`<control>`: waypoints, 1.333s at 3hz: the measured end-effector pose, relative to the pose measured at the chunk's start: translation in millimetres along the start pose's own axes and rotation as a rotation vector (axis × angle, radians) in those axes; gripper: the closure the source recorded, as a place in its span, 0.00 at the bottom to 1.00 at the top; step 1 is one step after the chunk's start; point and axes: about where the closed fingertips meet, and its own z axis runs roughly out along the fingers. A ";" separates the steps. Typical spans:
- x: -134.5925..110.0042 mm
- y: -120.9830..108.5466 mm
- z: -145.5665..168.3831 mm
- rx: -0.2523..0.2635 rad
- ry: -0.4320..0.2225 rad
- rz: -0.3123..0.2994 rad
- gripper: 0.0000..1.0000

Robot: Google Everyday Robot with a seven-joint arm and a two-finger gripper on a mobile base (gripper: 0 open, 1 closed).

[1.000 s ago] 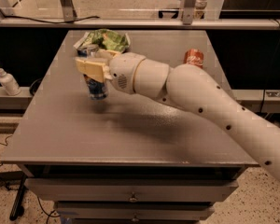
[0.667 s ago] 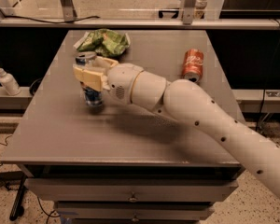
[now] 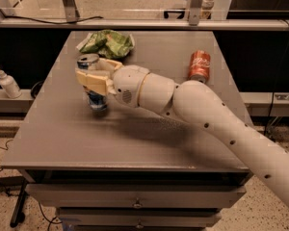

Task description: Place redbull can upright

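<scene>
1. Table (image 3: 135, 148) – grey top, with drawers (image 3: 137, 205) below the front edge. The white arm (image 3: 221, 124) enters from the lower right and reaches across the top toward the left.

2. Gripper (image 3: 90, 81) – located over the left-centre of the table. Its 2 cream fingers (image 3: 94, 77) are closed on the mid-section of the redbull can (image 3: 97, 101), 1 finger on each side, with no visible gap between the fingers and the can wall.

3. Redbull can – held close to upright, silver top up, with the top leaning slightly toward the left of the view. The blue lower end protrudes below the fingers, at or just above the table surface; contact cannot be confirmed. A shadow lies on the table beside it.

4. Orange-red soda can (image 3: 199, 65) – on the right side of the table, apparently on its side, well apart from the gripper.

5. Green crumpled bag (image 3: 107, 42) – near the far edge, just behind the gripper.

6. White pump bottle (image 3: 7, 82) – off the table, on a ledge to the left.
</scene>
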 end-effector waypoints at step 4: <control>-18.0 -13.1 -19.8 0.104 -0.028 0.001 1.00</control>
